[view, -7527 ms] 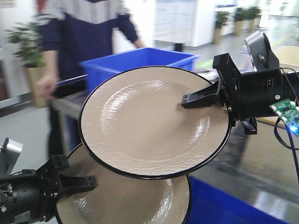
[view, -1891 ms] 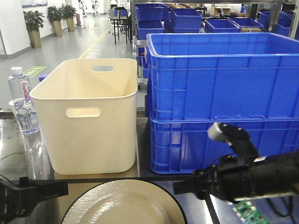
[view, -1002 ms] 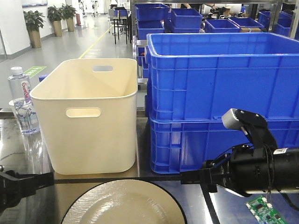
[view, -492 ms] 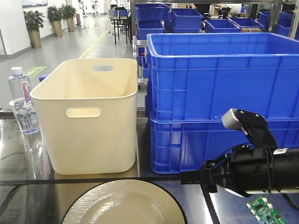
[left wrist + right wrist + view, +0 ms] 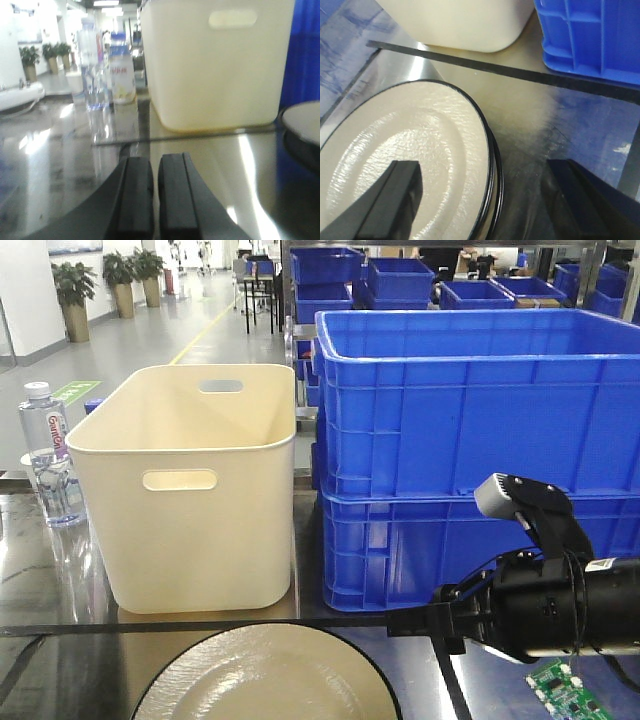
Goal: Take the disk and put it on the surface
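Note:
The disk (image 5: 265, 680) is a beige plate with a black rim, lying flat on the dark glossy surface (image 5: 60, 640) at the bottom centre. In the right wrist view the disk (image 5: 405, 150) shows a second black rim just beneath it. My right gripper (image 5: 490, 200) is open wide, with one finger above the disk's face and the other above the surface (image 5: 535, 115), touching neither. In the front view it (image 5: 410, 623) hovers at the disk's right. My left gripper (image 5: 155, 190) is shut on nothing, low over the surface (image 5: 60, 150), left of the disk (image 5: 302, 117).
A cream bin (image 5: 190, 490) and two stacked blue crates (image 5: 470, 440) stand just behind the disk. A water bottle (image 5: 45, 455) is at the far left; the left wrist view shows bottles (image 5: 107, 70) ahead. A black seam (image 5: 200, 625) crosses the tabletop.
Earlier my right gripper held a disk in the air; now it is open over the disk lying flat. In the last second my left gripper stayed out of the front view.

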### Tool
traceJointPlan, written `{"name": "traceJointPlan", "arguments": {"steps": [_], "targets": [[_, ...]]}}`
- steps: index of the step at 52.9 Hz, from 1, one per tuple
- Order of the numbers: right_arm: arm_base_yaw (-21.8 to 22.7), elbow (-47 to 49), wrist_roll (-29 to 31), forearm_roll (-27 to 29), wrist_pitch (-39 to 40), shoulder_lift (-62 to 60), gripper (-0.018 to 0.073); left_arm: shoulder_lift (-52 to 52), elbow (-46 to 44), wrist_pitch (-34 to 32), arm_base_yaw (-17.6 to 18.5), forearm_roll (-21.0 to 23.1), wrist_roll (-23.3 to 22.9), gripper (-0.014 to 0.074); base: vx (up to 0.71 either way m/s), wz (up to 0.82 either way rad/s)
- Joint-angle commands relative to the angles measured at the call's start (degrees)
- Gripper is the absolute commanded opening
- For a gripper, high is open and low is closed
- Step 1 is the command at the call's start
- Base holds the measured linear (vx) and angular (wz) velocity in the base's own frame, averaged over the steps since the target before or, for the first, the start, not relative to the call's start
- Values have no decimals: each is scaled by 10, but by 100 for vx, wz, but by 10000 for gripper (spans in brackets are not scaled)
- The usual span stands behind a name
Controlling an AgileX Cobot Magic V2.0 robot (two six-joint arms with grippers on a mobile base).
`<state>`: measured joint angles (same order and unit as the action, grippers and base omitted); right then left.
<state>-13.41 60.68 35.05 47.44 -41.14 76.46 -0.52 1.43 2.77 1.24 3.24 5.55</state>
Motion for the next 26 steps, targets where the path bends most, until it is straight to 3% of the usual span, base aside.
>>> {"name": "traceJointPlan", "arguments": {"steps": [1,10,26], "targets": [[2,18,2,20,14,-15,543,4,-8,-15,-3,-6,-7,215,0,0],[2,18,2,21,12,-15,543,4,-8,22,-3,-5,-7,215,0,0],[2,18,2,21,12,-15,543,4,-8,23,-3,-5,-7,215,0,0]]}}
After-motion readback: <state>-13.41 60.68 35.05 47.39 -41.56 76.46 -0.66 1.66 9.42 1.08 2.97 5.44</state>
